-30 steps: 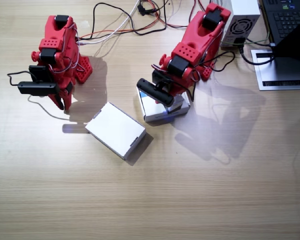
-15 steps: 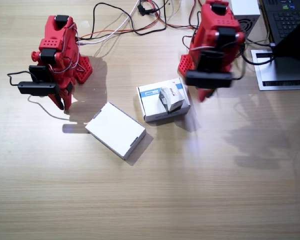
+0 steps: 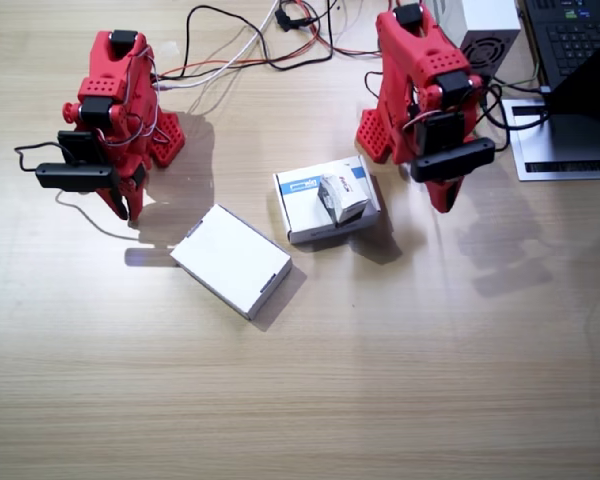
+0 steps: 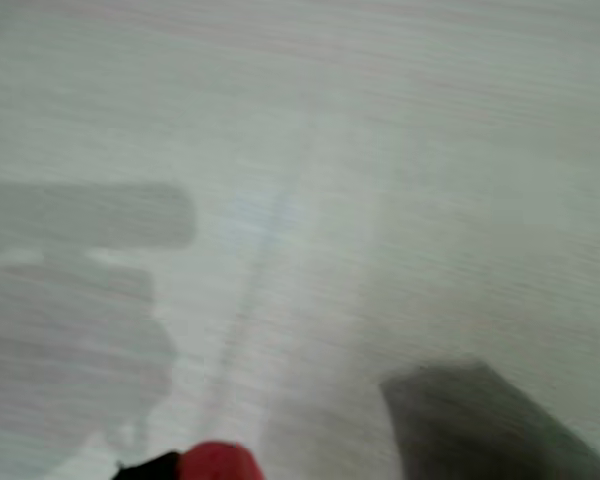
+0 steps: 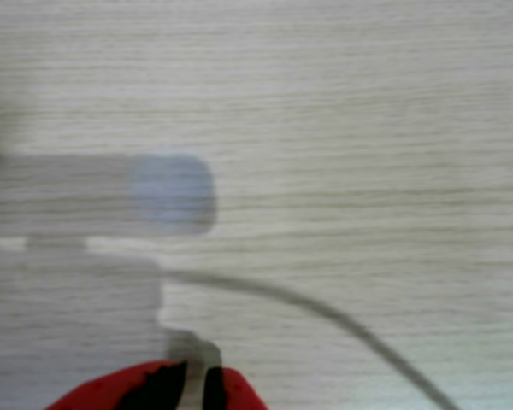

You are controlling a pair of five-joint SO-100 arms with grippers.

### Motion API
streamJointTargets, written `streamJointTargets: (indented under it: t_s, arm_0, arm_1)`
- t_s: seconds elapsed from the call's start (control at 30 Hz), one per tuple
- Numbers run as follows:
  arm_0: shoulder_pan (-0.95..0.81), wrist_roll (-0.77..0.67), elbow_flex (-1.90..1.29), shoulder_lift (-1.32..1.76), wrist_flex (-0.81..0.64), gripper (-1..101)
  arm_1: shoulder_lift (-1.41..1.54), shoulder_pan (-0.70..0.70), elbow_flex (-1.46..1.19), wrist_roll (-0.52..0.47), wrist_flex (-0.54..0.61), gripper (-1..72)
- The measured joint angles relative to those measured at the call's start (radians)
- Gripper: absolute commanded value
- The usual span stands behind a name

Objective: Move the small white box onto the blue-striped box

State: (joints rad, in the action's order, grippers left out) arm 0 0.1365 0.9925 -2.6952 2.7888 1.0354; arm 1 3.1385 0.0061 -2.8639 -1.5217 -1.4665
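The small white box [image 3: 342, 197], with a red logo on top, rests on the right half of the blue-striped box [image 3: 305, 205] at the table's middle. Nothing holds it. My left gripper [image 3: 443, 196] hangs to the right of both boxes, apart from them, its jaws together and holding nothing. A wrist view is blurred and shows only a red fingertip [image 4: 212, 462] over bare table. My right gripper [image 3: 130, 207] points down at the far side, well clear of the boxes. In another wrist view the right gripper [image 5: 194, 383] is shut on nothing.
A plain white flat box [image 3: 232, 260] lies tilted between the right arm and the striped box. Cables [image 3: 250, 45] run along the back edge. A grey power unit [image 3: 483, 40], a laptop [image 3: 580, 40] and a printed sheet [image 3: 560, 150] sit behind the left arm.
The left arm has pulled back from over the striped box, leaving the small white box on it, and folded near its base. The right arm has not moved.
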Motion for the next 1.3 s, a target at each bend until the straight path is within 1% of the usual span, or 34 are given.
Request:
streamJointTargets:
  t_s: [0.27, 0.33, 0.4, 0.57, 0.63, 0.7, 0.73, 0.8, 1.07, 1.3]
  arm_0:
    - [-0.143, 0.0, -0.193, 0.227, -0.003, 0]
    - [-0.153, 0.002, -0.262, 0.367, 0.055, 0]
    - [-0.179, 0.028, -0.293, 0.44, 0.089, 0]
    - [-0.21, 0.143, -0.333, 0.46, 0.144, 0]
    - [-0.199, 0.215, -0.347, 0.451, 0.152, 0]
    - [-0.202, 0.244, -0.36, 0.453, 0.152, 0]
    - [-0.207, 0.242, -0.362, 0.453, 0.152, 0]
    - [-0.209, 0.181, -0.362, 0.453, 0.152, 0]
    - [-0.187, 0.224, -0.362, 0.44, 0.152, 0]
    - [-0.161, 0.215, -0.364, 0.454, 0.152, 0]
  arm_1:
    - [0.0, 0.0, 0.0, 0.0, 0.0, 4.2]
    - [0.0, 0.0, 0.0, 0.0, 0.0, 4.2]
    - [0.0, 0.0, 0.0, 0.0, 0.0, 4.2]
    - [0.0, 0.0, 0.0, 0.0, 0.0, 4.2]
    - [0.0, 0.0, 0.0, 0.0, 0.0, 4.2]
    - [0.0, 0.0, 0.0, 0.0, 0.0, 4.2]
    - [0.0, 0.0, 0.0, 0.0, 0.0, 4.2]
    - [0.0, 0.0, 0.0, 0.0, 0.0, 4.2]
    - [0.0, 0.0, 0.0, 0.0, 0.0, 4.2]
    - [0.0, 0.0, 0.0, 0.0, 0.0, 4.2]
